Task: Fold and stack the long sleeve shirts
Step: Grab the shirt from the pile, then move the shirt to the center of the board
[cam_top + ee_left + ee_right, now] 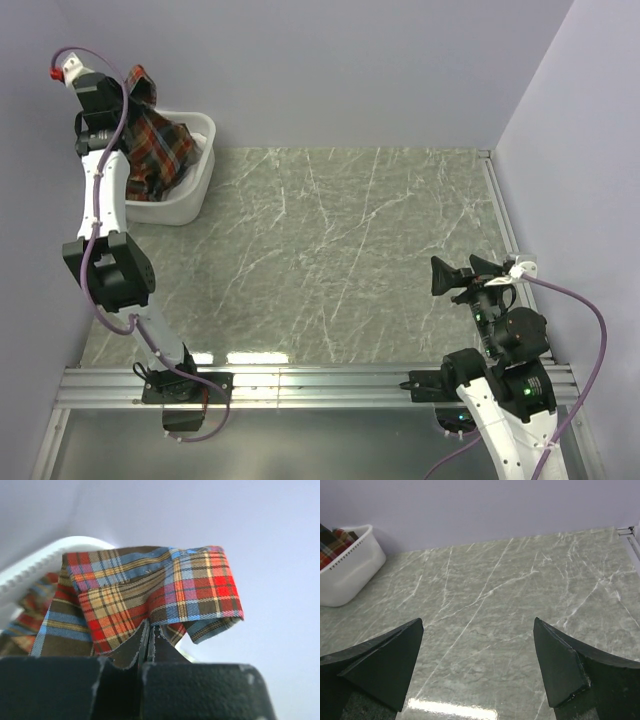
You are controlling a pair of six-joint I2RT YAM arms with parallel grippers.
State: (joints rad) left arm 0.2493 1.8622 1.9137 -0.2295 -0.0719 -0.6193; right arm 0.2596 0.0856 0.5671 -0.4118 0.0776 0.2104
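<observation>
Top external view: the left arm reaches to the far left corner of the table (350, 250), where a white plastic basket (197, 188) stands against the wall. The plaid flannel shirt (160, 145), checked in red, orange, blue and brown, lies heaped in that basket. One part of it is drawn upward to the left pincer (138, 88), which sits above the basket's rim. The rest of the cloth hangs down into the basket.

The left wrist view shows the left pincer (148, 632) with its two dark fingers pressed together on a fold of the shirt (150, 590). The fabric bunches and flares out just past the tips. One doubled edge juts to the right against the pale wall, and the perforated basket rim (40, 560) curves behind on the left.

The right pincer (463, 272) hovers well above the table's right side, well apart from the basket, with its jaws spread wide and nothing between them. In the right wrist view, the right pincer (478, 625) frames bare green marbled table (495, 575). The basket (350, 575) sits far off at upper left, a corner of the shirt (332, 542) showing inside it.
</observation>
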